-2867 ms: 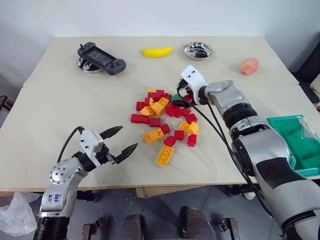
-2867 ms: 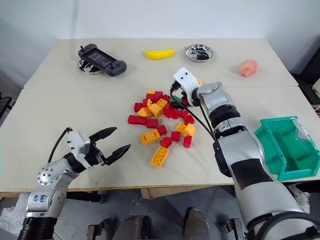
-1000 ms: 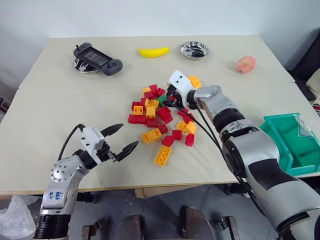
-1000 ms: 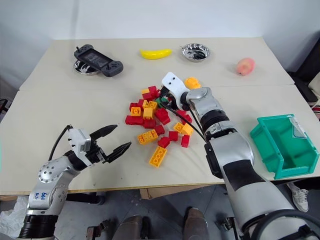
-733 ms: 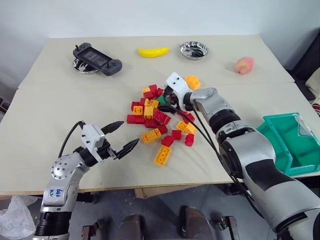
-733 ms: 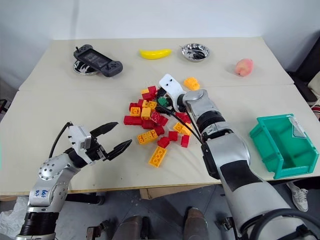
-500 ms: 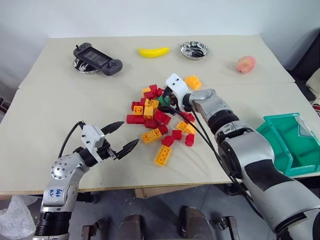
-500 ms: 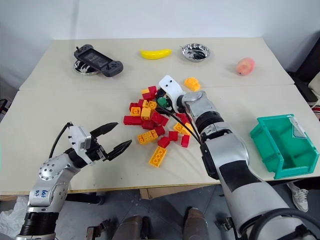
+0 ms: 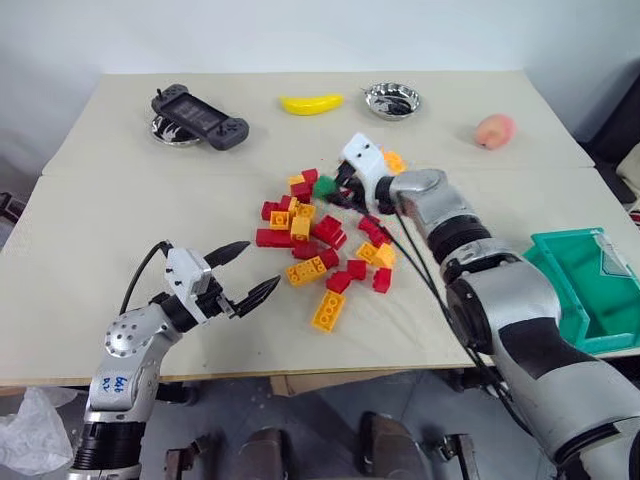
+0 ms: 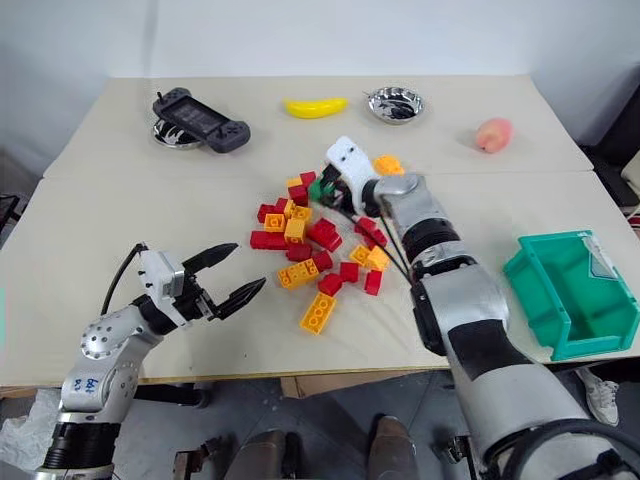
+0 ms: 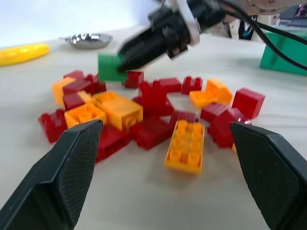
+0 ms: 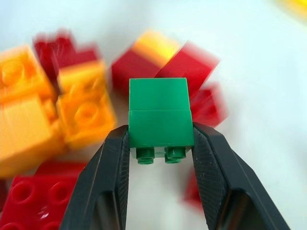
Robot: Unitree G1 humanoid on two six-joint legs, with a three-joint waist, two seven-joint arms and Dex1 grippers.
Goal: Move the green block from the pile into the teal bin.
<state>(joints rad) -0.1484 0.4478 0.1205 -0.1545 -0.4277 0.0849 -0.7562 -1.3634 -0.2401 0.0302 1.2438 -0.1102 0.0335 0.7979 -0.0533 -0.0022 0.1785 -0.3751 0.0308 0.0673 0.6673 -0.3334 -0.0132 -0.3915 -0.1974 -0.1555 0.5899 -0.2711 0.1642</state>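
Now that my right fingers (image 12: 160, 143) are pinching the green block (image 12: 159, 117), it looks lifted just clear of the pile (image 9: 325, 240) below them, I think. The carry to the teal bin (image 10: 572, 290), well off to their right, is left. My left fingers (image 9: 248, 272) hang spread, idle.

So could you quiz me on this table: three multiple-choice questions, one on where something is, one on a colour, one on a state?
1. Where is the teal bin?
A. at the table's right edge
B. beside the banana
C. amid the pile

2. What colour is the block in the right gripper?
A. red
B. green
C. orange

3. How is the left gripper?
A. shut on a brick
B. open, holding nothing
C. inside the bowl

Answers: 1 A, it sits by the robot's right arm. 2 B, green between the black fingers. 3 B, its fingers are spread, short of the pile.
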